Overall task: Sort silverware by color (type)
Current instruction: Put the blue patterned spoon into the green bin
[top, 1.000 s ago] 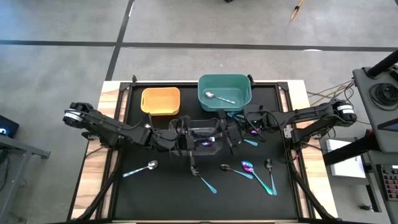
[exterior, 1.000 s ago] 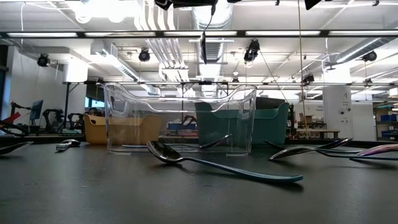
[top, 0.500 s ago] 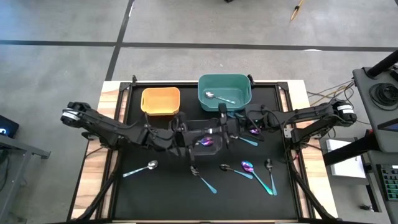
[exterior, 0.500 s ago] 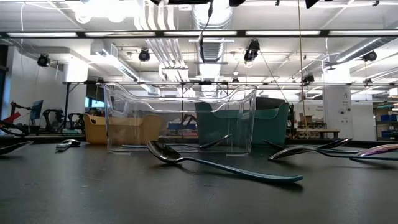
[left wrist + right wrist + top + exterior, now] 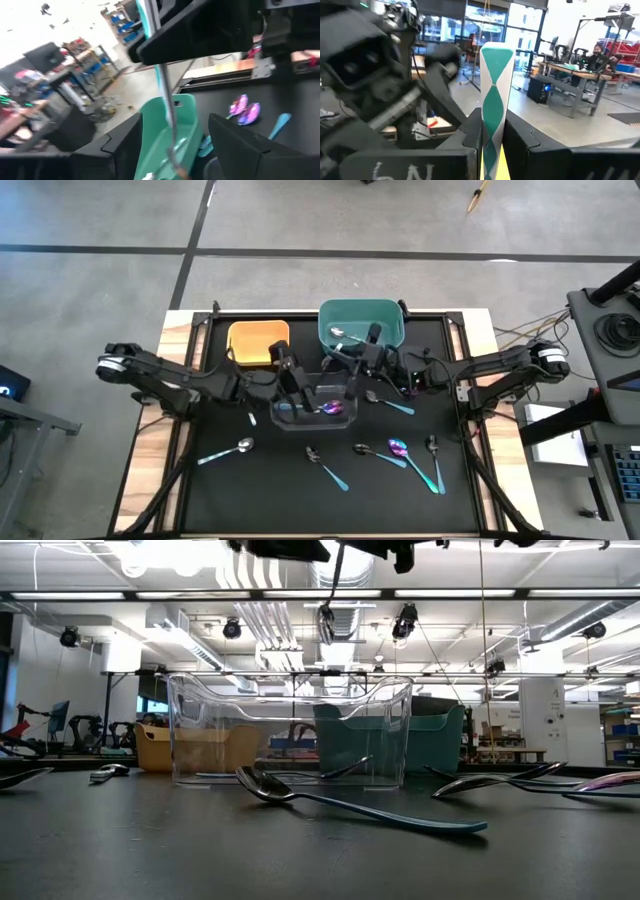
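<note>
High view, looking straight down: a black-topped table (image 5: 250, 490) with three bins in its upper middle; an orange plastic bin (image 5: 257, 340) at centre-left, a teal plastic bin (image 5: 390, 320) to its right, and a clear plastic bin (image 5: 290, 415) just below and between them; the two dark arms reach in from left and right and meet over the clear bin; the left gripper (image 5: 290, 372) sits above that bin's upper-left edge with its fingers spread apart and a spoon's end still between them; the right gripper (image 5: 362, 358) sits between the teal and clear bins, fingers clamped on a teal-handled spoon (image 5: 345, 352) that angles up toward the teal bin; the right wrist view shows that handle (image 5: 495, 120) pinched upright between the two dark fingers (image 5: 470, 145); an iridescent purple-pink spoon (image 5: 332, 408) lies inside the clear bin; a shiny silver spoon (image 5: 338, 332) lies inside the teal bin; along the lower part of the frame, loose on the table, lie a silver spoon with a light-blue handle (image 5: 225, 451) at lower left, a dark-bowled spoon (image 5: 328, 467) at lower centre, and a cluster of three more spoons (image 5: 410, 455) at lower right, one purple-pink; two purple-pink spoons (image 5: 408, 390) lie by the right arm; low view: the dark-bowled spoon (image 5: 350, 805) lies in front of the clear bin (image 5: 290, 730)
</note>
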